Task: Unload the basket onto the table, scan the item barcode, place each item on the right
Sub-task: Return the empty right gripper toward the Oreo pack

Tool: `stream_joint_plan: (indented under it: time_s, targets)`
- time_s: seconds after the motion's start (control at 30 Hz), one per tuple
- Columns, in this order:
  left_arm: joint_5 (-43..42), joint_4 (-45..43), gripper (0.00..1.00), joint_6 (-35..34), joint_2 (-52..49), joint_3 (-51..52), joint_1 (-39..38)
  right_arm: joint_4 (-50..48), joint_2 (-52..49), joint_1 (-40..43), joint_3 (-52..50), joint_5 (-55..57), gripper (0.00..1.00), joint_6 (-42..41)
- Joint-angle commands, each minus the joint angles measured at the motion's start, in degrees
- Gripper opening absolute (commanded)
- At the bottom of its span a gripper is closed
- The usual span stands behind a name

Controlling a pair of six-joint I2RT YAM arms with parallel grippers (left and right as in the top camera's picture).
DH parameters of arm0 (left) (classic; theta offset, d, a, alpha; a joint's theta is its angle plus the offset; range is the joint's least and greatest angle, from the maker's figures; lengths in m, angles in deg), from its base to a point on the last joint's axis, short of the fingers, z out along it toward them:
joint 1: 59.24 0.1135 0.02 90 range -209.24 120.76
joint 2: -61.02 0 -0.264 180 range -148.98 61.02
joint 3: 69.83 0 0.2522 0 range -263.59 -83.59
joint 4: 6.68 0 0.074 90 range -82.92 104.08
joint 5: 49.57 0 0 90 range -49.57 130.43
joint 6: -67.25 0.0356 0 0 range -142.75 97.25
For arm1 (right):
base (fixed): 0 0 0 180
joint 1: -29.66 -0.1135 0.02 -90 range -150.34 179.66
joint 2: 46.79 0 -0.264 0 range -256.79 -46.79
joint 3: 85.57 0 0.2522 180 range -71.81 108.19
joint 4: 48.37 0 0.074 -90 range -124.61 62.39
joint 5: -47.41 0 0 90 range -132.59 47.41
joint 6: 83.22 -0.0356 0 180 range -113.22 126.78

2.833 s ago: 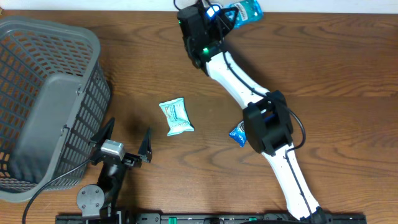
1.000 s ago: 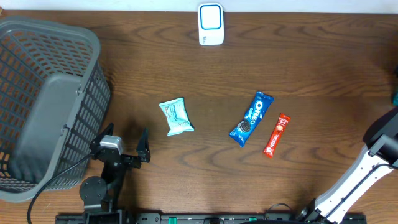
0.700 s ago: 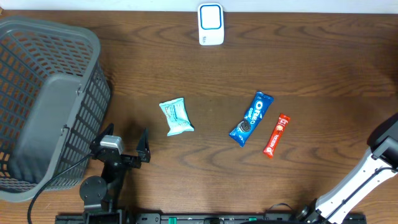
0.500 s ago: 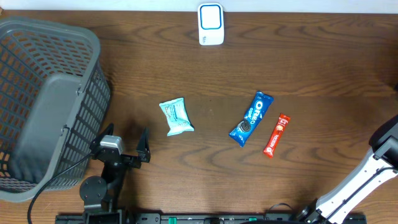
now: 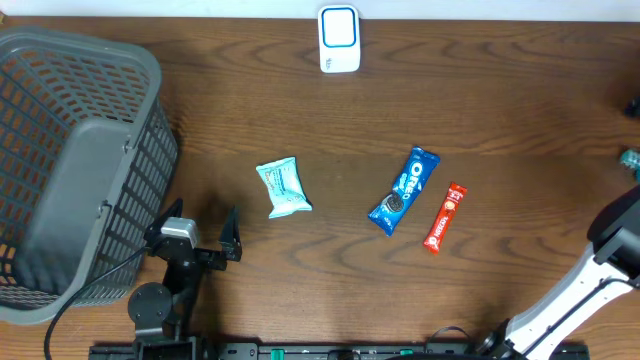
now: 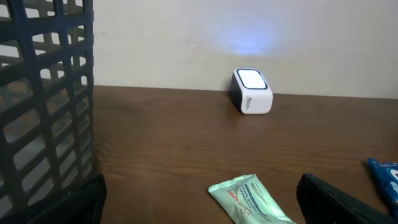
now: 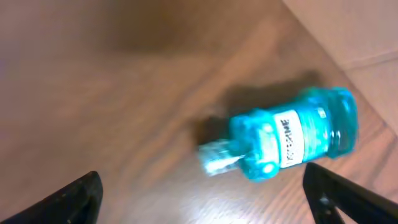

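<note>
The right hand (image 7: 205, 196) was spread wide, its two fingers dark in the bottom corners of the wrist view, holding nothing. The bottle (image 7: 292, 134) lay free on the table (image 5: 500, 100) just ahead of it, right of centre in that view. Its long axis ran from 8 to 2 o'clock, cap at the 8 o'clock end. From overhead only a teal sliver showed at the 3 o'clock edge, so the bottle sat well apart from the scanner (image 5: 340, 40) at 12 o'clock.

The left hand (image 5: 196, 233) was also apart and empty, parked near 7 o'clock beside the basket (image 5: 100, 50).

Three items waited mid-table. The packet (image 5: 283, 188) lay at 2 o'clock from the left hand and near it, its long axis roughly 12 to 6, tipped slightly toward 11. The Oreo pack (image 5: 405, 191) and the red bar (image 5: 444, 217) lay side by side right of centre, close but apparently not touching, both running 1 to 7.

With the bottle let go far from the scanner, it was probably finished with, and another item was due. If that was the packet, the left hand was clearly nearer, and closing across the packet's short width looked best. The bar and Oreo pack seemed to fall to the right arm, which would first have to swing back from the 3 o'clock edge toward centre. No barcode could be made out on any item.
</note>
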Motion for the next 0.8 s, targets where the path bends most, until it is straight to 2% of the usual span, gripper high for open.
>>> stream_joint_plan:
  time_s: [0.0,0.17,0.3,0.43,0.53,0.67,0.77]
  targets:
    - [0.26,1.53,0.98,-0.26,0.04,0.11,0.28,1.86,4.87,-3.87,0.33,-9.38,0.99,-1.77]
    - [0.42,1.64,0.98,-0.26,0.04,0.11,0.28,8.72,5.77,-10.43,0.33,-20.39,0.99,-4.28]
    - [3.54,1.55,0.98,-0.31,0.04,0.11,0.31,14.95,5.75,-17.46,0.33,-21.03,0.99,-8.04]
    - [9.77,2.14,0.98,-0.26,0.04,0.11,0.28,22.49,5.75,-24.68,0.31,-18.29,0.99,-18.05]
    - [10.10,3.37,0.98,-0.26,0.04,0.11,0.28,27.61,5.75,-29.79,0.31,-18.53,0.99,-24.83]
    - [10.10,4.94,0.98,-0.26,-0.07,0.11,0.28,29.11,5.75,-36.09,0.31,-23.41,0.99,-24.13]
    - [10.10,4.94,0.98,-0.26,-0.26,0.11,0.28,30.67,5.75,-40.41,0.31,-26.69,0.95,-24.65]
